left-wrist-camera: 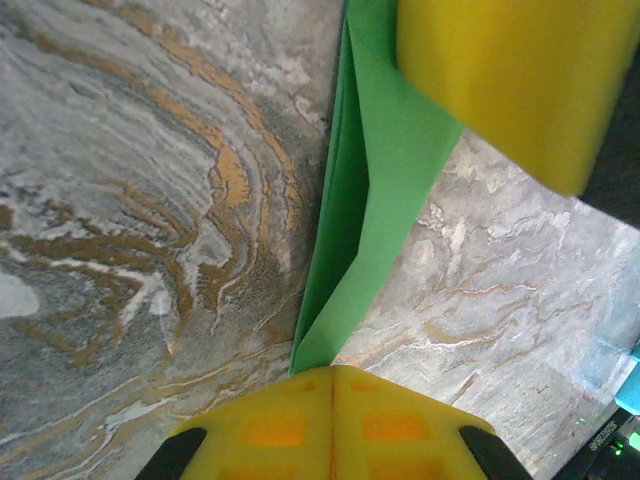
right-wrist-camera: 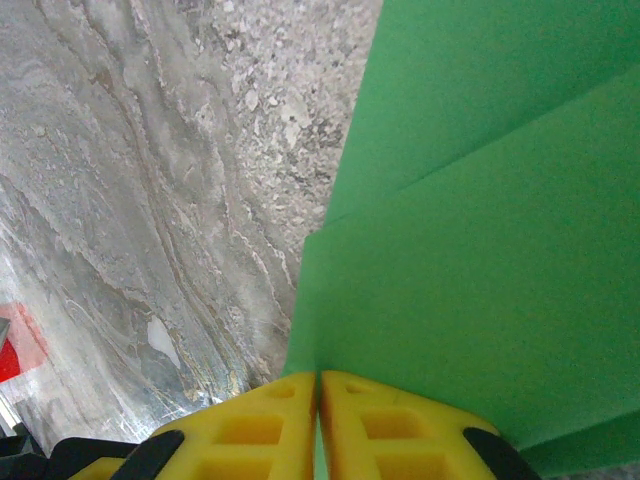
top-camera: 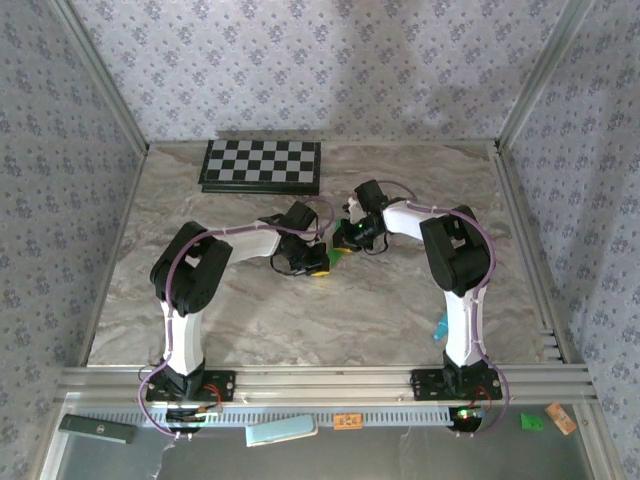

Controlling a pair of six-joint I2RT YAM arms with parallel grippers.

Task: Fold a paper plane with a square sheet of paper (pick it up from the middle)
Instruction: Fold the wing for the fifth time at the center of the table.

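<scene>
At mid-table, the green paper [top-camera: 340, 254], folded narrow, ran lengthwise between the grippers. The left gripper [left-wrist-camera: 333, 375] pinched the near end and the right gripper [right-wrist-camera: 318, 385] partway along, pads shut on it.

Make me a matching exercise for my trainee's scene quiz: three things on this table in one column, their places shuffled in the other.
Things:
1. green paper
2. checkerboard
3. teal marker

Places:
A. lying beside the right arm, near the front edge
B. pinched mid-table by the left fingers and the right fingers
C. far side of the table, left of centre

Pairs: 1-B, 2-C, 3-A
</scene>
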